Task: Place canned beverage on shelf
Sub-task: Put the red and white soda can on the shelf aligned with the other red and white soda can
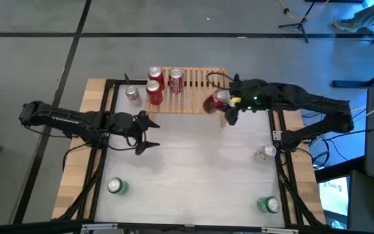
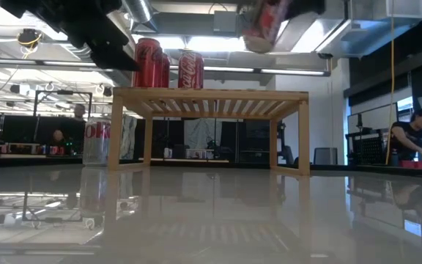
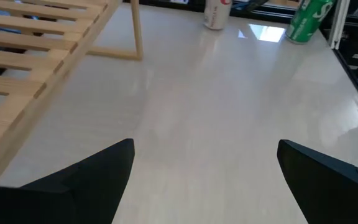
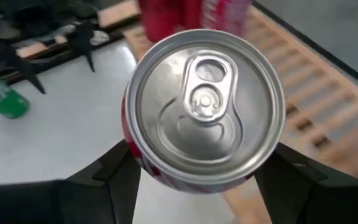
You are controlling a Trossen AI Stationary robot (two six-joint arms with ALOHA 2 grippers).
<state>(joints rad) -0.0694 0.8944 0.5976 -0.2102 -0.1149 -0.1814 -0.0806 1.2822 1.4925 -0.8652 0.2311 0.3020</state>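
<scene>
Partly hidden between the right gripper's (image 4: 197,168) jaws, a red silver-topped aluminium can (image 4: 207,112) sits clamped; left gripper (image 3: 204,168) gapes wide.

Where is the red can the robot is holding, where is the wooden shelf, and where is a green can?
Red soda can held in right gripper (image 4: 209,112), right wrist view, silver lid.
Pale wooden slatted shelf (image 2: 218,94), low view, front rail.
Green soda can (image 1: 116,187), high view, top.

Coca-Cola script on red cans (image 2: 190,70)

Robotics lab: exposed ceiling ducts (image 2: 141,15), monitor (image 2: 372,125), tripods (image 1: 297,19).
</scene>
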